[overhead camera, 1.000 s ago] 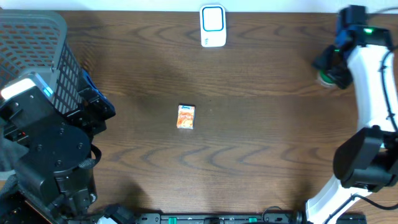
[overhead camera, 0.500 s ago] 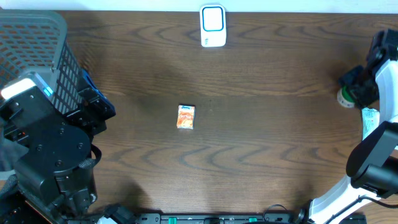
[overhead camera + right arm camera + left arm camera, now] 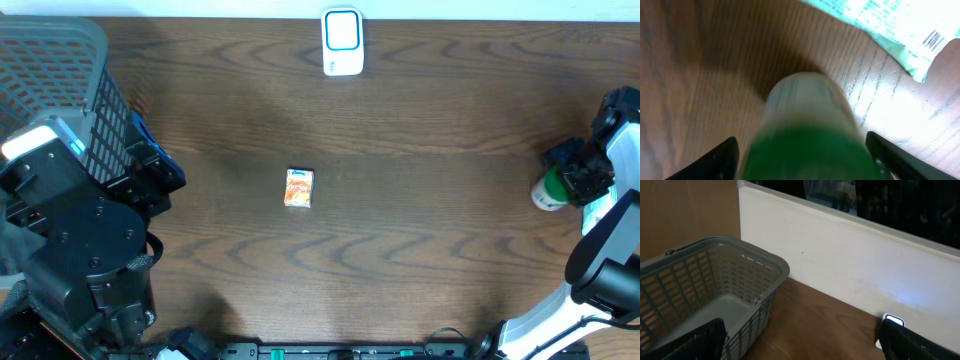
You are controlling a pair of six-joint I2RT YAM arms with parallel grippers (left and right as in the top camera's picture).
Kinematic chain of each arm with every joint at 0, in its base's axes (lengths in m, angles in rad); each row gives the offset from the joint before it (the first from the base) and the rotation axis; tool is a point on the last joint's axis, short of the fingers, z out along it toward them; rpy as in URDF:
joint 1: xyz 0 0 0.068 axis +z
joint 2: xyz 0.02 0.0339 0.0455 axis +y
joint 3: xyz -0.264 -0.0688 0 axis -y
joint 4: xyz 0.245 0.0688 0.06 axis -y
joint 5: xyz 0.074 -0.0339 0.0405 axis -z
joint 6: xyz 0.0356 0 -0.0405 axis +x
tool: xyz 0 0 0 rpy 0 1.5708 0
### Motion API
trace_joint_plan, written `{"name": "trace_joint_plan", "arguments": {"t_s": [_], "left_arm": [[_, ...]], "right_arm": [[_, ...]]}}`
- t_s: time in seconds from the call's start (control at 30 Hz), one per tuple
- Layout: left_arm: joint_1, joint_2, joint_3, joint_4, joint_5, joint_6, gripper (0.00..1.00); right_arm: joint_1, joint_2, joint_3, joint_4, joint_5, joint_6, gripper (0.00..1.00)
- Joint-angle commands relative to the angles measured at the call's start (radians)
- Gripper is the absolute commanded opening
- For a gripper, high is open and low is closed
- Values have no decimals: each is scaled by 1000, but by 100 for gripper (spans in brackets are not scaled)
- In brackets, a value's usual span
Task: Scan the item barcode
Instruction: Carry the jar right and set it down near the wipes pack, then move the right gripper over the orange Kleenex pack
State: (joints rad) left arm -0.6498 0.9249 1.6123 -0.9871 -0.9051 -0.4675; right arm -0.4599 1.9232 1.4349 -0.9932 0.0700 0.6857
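Right wrist cam has the bottle (image 3: 810, 135) low in the middle, a green-and-white blur sitting between the right jaws. It's too smeared to tell if they're squeezing it or just around it. Behind it lies a printed packet (image 3: 890, 25) with a barcode, which overhead barely shows. Overhead puts the bottle at the right edge of the surface (image 3: 440, 250), a small box (image 3: 299, 187) mid-surface and the scanner (image 3: 341, 42) at the far edge. Left jaws are spread wide with nothing in them, basket (image 3: 775, 265) ahead.
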Motion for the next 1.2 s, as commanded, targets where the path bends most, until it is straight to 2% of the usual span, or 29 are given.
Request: {"name": "trace_joint_plan", "arguments": {"t_s": [0.0,0.2,0.4,0.7,0.9,1.17], "left_arm": [[3,2,0,0,-24,-1,98],[3,2,0,0,-24,-1,98],[3,2,0,0,-24,-1,98],[3,2,0,0,-24,-1,98],[3,2,0,0,-24,-1,98],[3,2,0,0,-24,-1,98]], "right_arm": [[-8,-6,0,3,-10,-11,79],[-8,-7,22,6,-111,-20,84],[-8,-21,171,-72,-219,-51,99],[-5,-47,510,-347,-219,-48,99],[46,-66,542,-420,-260,-29,99],[241,-66,540,-447,-267,-27,99]]}}
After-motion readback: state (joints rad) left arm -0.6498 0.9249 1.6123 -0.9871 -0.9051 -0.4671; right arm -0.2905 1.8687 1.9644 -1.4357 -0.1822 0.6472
